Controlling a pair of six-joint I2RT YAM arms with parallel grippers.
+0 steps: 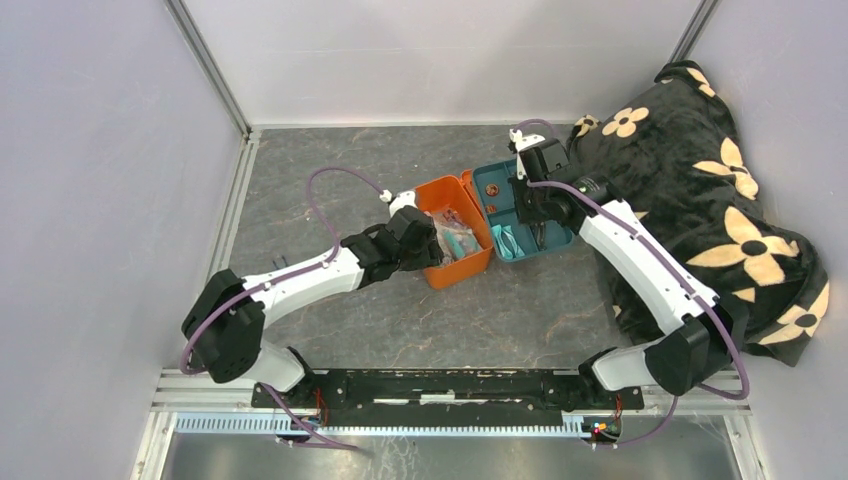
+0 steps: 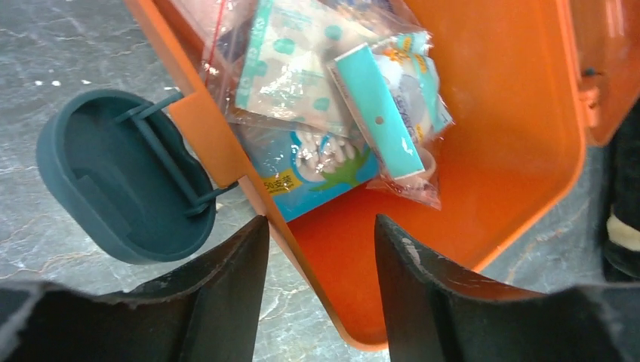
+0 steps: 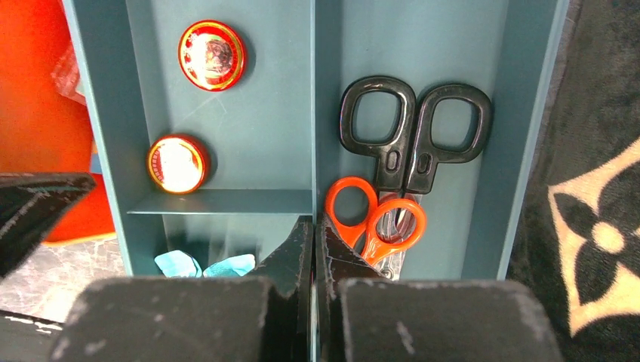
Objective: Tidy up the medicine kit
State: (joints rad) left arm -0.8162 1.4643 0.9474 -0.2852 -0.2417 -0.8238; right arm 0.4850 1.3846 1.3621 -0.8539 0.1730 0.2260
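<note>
The medicine kit (image 1: 440, 190), an orange box, lies open mid-table with its teal handle (image 2: 121, 173) outside the left wall. A clear bag of packets (image 2: 340, 98) rests on the orange floor (image 2: 498, 136). My left gripper (image 2: 321, 226) is open and straddles the box's left wall, one finger outside and one inside. In the top view this left gripper (image 1: 428, 243) sits at the box's left edge. My right gripper (image 3: 313, 222) is shut, its tips at the centre divider of the teal tray (image 3: 256, 105); I cannot tell if it pinches the divider. From above, the right gripper (image 1: 525, 205) hangs over that tray (image 1: 500, 185).
The tray holds two round tins (image 3: 212, 54), black scissors (image 3: 411, 136), orange scissors (image 3: 373, 215) and a light blue bundle (image 3: 204, 264). A black flowered blanket (image 1: 720, 200) is heaped at the right, against the tray. White walls close in left, back and right.
</note>
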